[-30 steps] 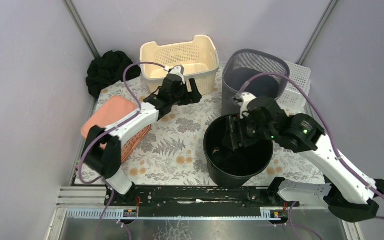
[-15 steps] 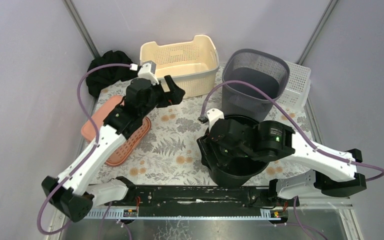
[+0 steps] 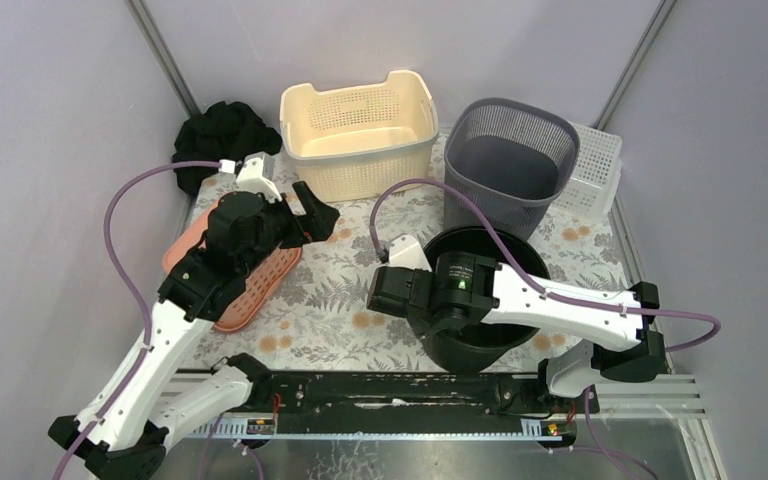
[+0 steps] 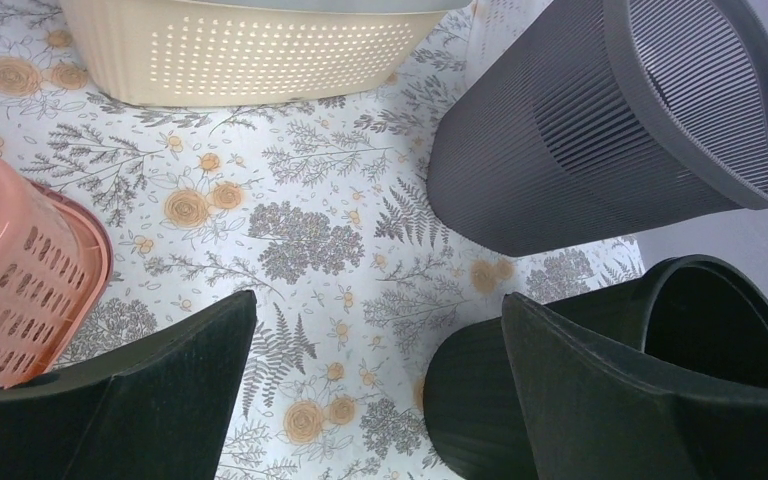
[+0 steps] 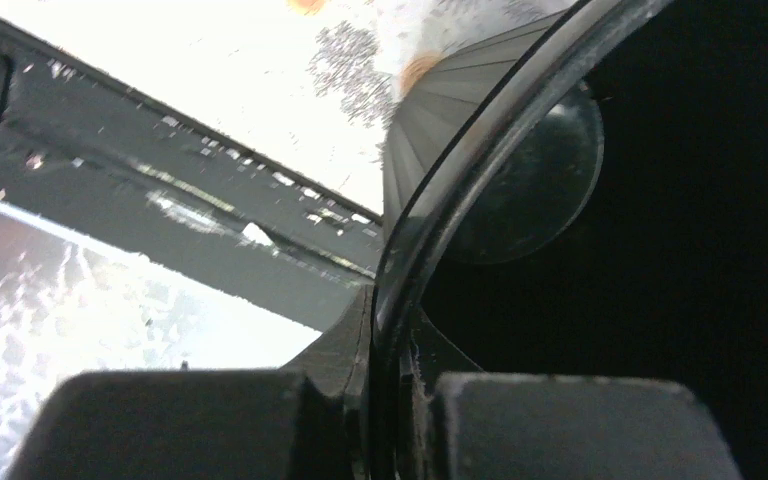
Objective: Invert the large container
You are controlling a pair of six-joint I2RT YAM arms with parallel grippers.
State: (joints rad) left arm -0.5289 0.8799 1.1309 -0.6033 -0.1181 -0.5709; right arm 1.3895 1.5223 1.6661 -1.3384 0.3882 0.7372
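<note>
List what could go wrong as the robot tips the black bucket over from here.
1. The right gripper pinches only one spot on the thin rim of the black bucket, so the bucket could slip or twist free when lifted.
2. The grey bin stands close behind it, and a swinging bucket might knock it.
3. The left gripper is open and off to the side, so nothing else steadies the bucket.
</note>
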